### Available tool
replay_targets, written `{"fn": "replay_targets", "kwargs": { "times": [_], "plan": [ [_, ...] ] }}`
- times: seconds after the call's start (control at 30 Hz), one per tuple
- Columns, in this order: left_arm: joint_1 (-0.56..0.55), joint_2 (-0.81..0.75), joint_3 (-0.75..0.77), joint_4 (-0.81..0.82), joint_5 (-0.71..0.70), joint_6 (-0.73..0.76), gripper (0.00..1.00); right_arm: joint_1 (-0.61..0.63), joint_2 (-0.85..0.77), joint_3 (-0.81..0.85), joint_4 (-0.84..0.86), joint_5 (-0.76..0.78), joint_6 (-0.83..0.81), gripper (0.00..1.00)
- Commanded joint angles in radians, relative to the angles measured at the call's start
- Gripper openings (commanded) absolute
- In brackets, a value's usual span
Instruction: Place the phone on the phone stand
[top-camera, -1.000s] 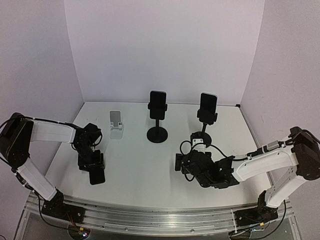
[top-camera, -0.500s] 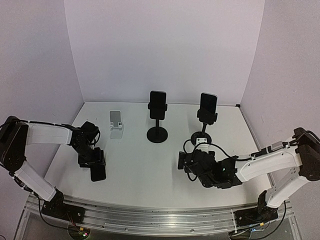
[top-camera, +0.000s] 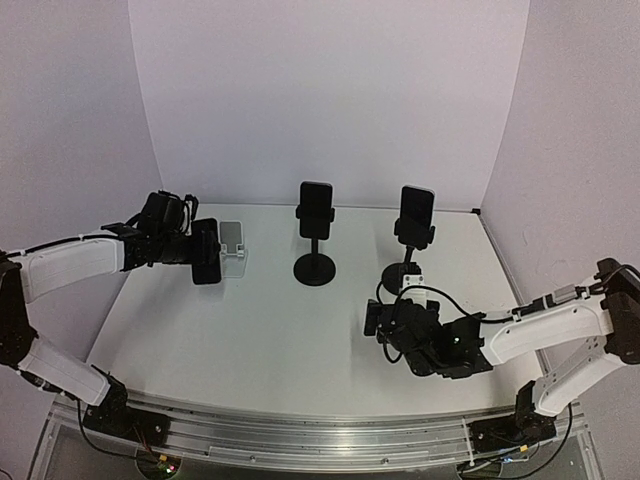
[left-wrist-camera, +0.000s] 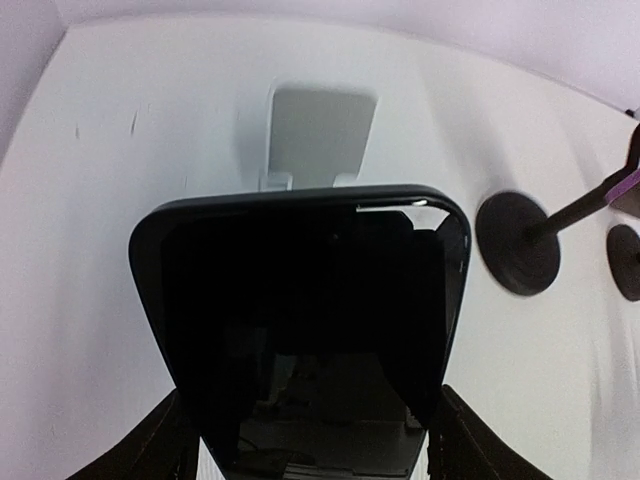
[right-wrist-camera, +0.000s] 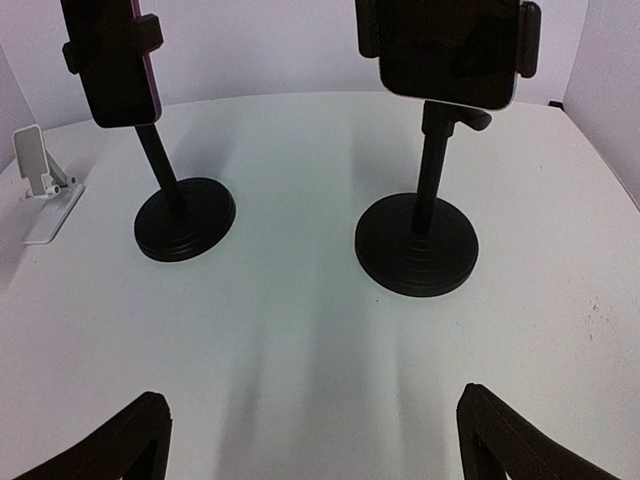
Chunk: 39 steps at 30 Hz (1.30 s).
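The left pincer (top-camera: 197, 251), left of centre in the overhead view, is clamped on the sides of a black phone (left-wrist-camera: 300, 320), which it holds upright above the bench (top-camera: 280, 340), just beside the small white stand (top-camera: 234, 247). The right pincer (top-camera: 383, 322), at lower right, gapes wide and holds nothing.

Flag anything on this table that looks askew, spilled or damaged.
Nothing stands out. The middle black stand and the right black stand are upright, their handsets clamped straight. The white phone stand sits empty at the back left, and the left end effector holds a dark phone in the air close to it. No spills or breakage show.
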Motion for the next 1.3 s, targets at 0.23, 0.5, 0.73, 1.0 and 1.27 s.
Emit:
{"fn": "replay_targets", "kwargs": {
  "times": [0.23,0.5,0.73,1.0,1.27],
  "plan": [
    [0.006,0.211,0.236,0.491,-0.066,0.26,0.23,0.005,-0.089,-0.046,-0.007,0.132,0.007,0.98],
    [0.005,0.321,0.263,0.597,-0.116,0.307,0.2,0.005,-0.143,-0.071,-0.009,0.212,-0.011,0.98],
    [0.006,0.307,0.175,0.766,-0.148,0.301,0.25,0.005,-0.199,-0.072,-0.009,0.227,-0.042,0.98],
    [0.004,0.343,0.068,0.942,-0.144,0.235,0.25,0.005,-0.226,-0.088,-0.01,0.261,-0.065,0.98],
    [0.004,0.393,0.011,1.048,-0.115,0.246,0.26,0.005,-0.28,-0.132,-0.012,0.303,-0.044,0.98]
  ]
}}
